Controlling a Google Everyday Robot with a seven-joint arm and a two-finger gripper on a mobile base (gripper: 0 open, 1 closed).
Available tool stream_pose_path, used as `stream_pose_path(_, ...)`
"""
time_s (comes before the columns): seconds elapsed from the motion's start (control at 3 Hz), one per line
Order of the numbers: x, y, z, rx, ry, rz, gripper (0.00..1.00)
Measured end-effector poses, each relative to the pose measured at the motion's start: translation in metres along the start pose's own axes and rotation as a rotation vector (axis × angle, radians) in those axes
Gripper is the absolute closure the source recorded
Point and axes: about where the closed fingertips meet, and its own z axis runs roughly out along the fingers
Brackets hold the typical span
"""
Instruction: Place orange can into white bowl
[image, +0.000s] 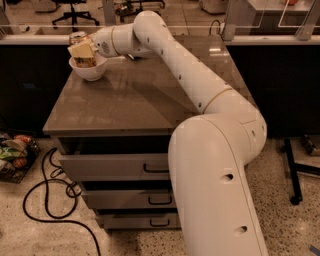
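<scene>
The white bowl stands at the far left corner of the brown table. My gripper is right over the bowl, at the end of the long white arm that reaches across the table. It is shut on the orange can, which stands upright. The can's lower part is down inside the bowl's rim and its silver top shows above the pale fingers.
The table has drawers in its front. A black cable and a basket of clutter lie on the floor at left. A black stand base is at right. A glass partition runs behind the table.
</scene>
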Motion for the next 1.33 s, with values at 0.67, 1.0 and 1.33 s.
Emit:
stream_pose_path(0.67,0.0009,0.0031,0.0045,-0.008,0.002,0.001,0.77)
stream_pose_path(1.0,0.0017,0.0049,0.0075,-0.013,0.003,0.002,0.55)
stream_pose_path(1.33,0.0026,0.0069,0.0107,-0.018,0.004,0.003,0.32)
